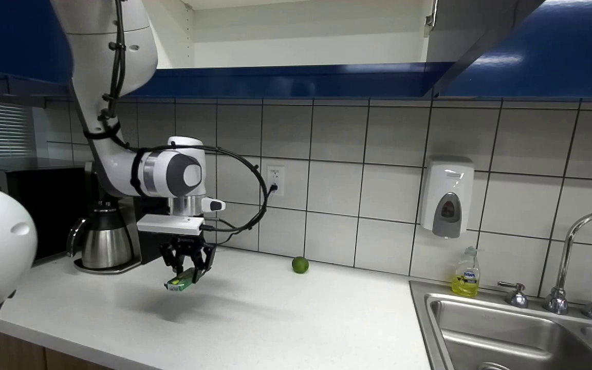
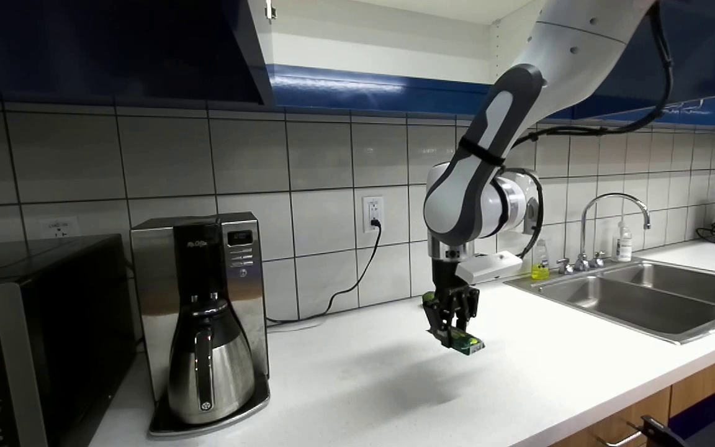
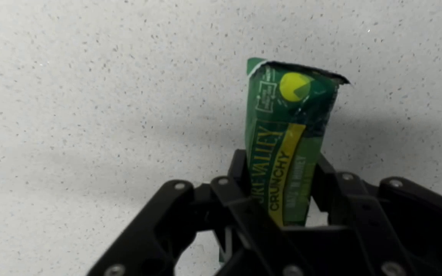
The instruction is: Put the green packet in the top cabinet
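The green packet [image 1: 177,282] is held above the white counter in both exterior views, its printed end sticking out of the jaws [image 2: 468,343]. In the wrist view the packet [image 3: 292,149] lies between the two fingers, its lower part hidden behind the gripper. My gripper [image 1: 188,273] is shut on the packet, pressing its two long sides; it also shows in an exterior view [image 2: 454,332] and the wrist view [image 3: 280,176]. The top cabinet [image 1: 296,82] is above, with a dark blue lower band and an open white interior; it shows also in an exterior view [image 2: 357,87].
A coffee maker [image 2: 202,366] and a microwave [image 2: 78,310] stand beside the arm. A small green ball [image 1: 300,264] lies by the tiled wall. A sink [image 1: 422,318], dish soap [image 1: 465,277] and wall dispenser [image 1: 447,198] are farther along. An open cabinet door [image 1: 460,41] hangs beside the opening.
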You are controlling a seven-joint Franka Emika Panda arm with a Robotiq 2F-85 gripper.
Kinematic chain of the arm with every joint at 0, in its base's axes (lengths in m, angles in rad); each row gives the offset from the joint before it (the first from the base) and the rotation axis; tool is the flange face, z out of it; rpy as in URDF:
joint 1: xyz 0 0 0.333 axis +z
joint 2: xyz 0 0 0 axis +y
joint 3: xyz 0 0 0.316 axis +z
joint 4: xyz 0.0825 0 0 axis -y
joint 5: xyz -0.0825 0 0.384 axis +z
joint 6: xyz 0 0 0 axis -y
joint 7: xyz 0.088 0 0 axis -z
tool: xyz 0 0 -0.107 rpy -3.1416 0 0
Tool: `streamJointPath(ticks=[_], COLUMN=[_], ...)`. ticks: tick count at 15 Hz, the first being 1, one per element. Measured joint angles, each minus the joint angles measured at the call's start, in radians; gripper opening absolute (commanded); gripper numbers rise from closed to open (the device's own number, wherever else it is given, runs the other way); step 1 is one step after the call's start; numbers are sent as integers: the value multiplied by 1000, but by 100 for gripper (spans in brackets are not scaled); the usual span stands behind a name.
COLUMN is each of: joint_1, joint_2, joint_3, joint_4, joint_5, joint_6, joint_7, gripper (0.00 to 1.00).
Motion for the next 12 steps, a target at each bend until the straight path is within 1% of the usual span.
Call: streamJointPath(ticks=[6, 12], joint_1=[1, 10], joint_2=[-149, -320], joint_3=[19, 38], joint_4=[-126, -205], joint_5=[-3, -2], joint_6=[0, -20], joint_7=[0, 0], gripper=[16, 16])
